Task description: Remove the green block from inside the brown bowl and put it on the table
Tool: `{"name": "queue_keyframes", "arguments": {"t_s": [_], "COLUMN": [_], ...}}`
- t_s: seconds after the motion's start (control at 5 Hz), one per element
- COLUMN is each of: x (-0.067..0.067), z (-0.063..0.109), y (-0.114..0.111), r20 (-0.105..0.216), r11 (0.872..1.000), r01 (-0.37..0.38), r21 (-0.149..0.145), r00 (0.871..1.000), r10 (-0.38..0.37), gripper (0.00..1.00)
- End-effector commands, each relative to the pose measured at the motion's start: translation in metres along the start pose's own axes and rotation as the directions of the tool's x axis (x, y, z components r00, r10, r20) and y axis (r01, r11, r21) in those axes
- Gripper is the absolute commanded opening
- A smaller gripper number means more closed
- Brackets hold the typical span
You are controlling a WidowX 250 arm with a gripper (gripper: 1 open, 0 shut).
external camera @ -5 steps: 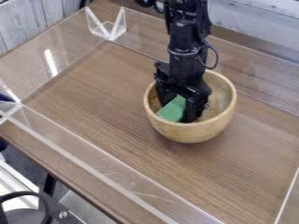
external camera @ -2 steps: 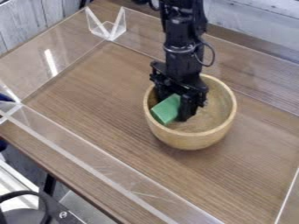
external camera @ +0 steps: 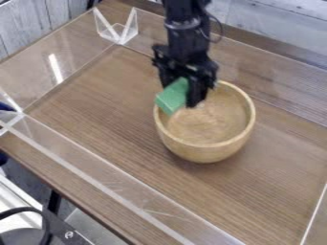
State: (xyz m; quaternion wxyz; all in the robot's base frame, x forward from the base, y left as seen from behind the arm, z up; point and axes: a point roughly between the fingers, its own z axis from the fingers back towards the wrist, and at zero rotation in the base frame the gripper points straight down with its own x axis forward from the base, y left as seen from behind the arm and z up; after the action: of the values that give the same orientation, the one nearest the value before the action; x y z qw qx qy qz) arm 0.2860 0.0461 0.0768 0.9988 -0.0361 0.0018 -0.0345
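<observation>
With its fingers closed on the green block (external camera: 171,97), the gripper (external camera: 181,93) is at the lifting-out step, carrying the block up at the left side of the brown bowl (external camera: 206,122) as the camera sees it. The block hangs tilted from the fingertips, overlapping the bowl's rim in this view; whether it is fully above the rim or only level with it, I cannot tell. The gripper is a little blurred, so the exact hold on the block is hard to read, but it looks like a pinch near the block's upper end.

What remains is the placing. The next move probably calls for enough height to clear the thick rim, then a sideways shift to the bare wood of the table (external camera: 96,120) on the camera's left, well apart from the bowl. After that the block wants lowering until it touches the tabletop, and only then should the fingers spread. Letting go too soon could drop it back into the bowl, while travelling too low could knock the block loose or drag the bowl along.
</observation>
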Motion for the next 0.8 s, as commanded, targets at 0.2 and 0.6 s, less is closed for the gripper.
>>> {"name": "queue_keyframes", "arguments": {"t_s": [0.2, 0.6], "x": [0.025, 0.027], "z": [0.035, 0.014], "y": [0.081, 0.096], "r20": [0.107, 0.081], "r11": [0.982, 0.978], "r01": [-0.185, -0.203], "r21": [0.033, 0.051], "r00": [0.978, 0.977], "r10": [0.181, 0.199], "gripper": [0.00, 0.00]}}
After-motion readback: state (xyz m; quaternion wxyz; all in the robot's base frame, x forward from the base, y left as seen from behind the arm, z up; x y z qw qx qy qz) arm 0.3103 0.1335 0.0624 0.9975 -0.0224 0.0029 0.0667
